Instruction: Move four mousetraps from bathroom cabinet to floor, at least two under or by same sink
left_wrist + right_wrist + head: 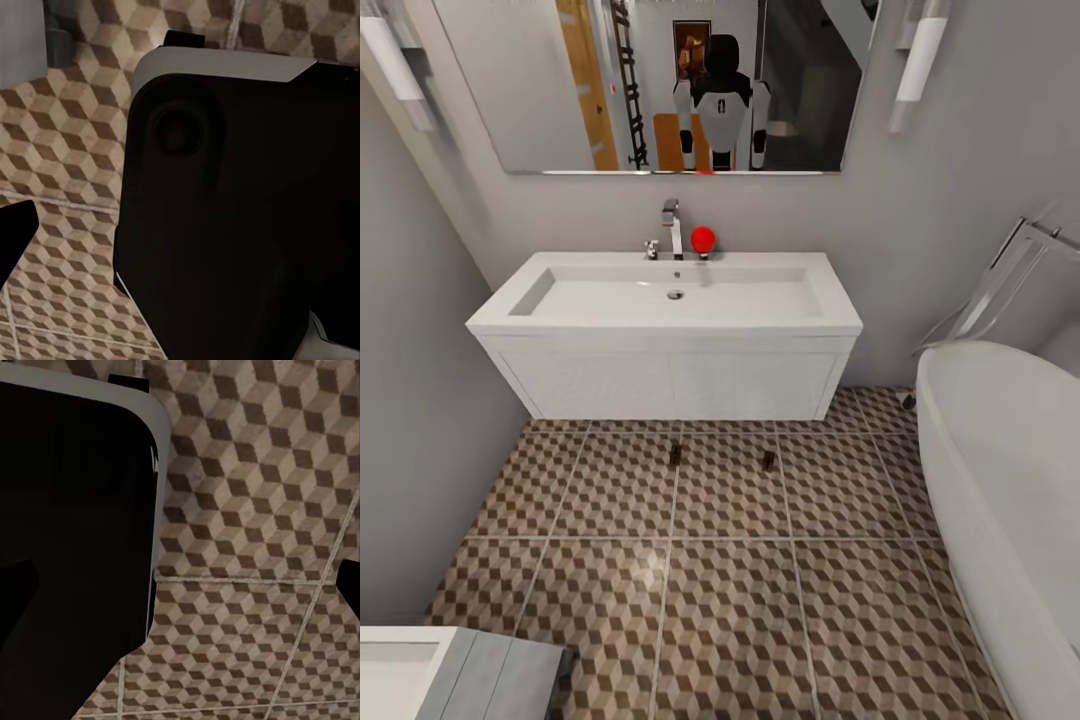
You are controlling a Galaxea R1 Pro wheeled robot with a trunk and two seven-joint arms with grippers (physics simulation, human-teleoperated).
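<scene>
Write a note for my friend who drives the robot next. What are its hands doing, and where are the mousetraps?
Grippers: the wrist views look down at the patterned floor past the robot's dark body; I cannot tell whether either is open or shut, and no trap shows in them.
Things: two small brown mousetraps, one and another, lie on the bathroom floor just in front of the sink.
Done: those two are placed beside the sink.
Left: probably fetch the other two from the cabinet and set them on this same floor.
</scene>
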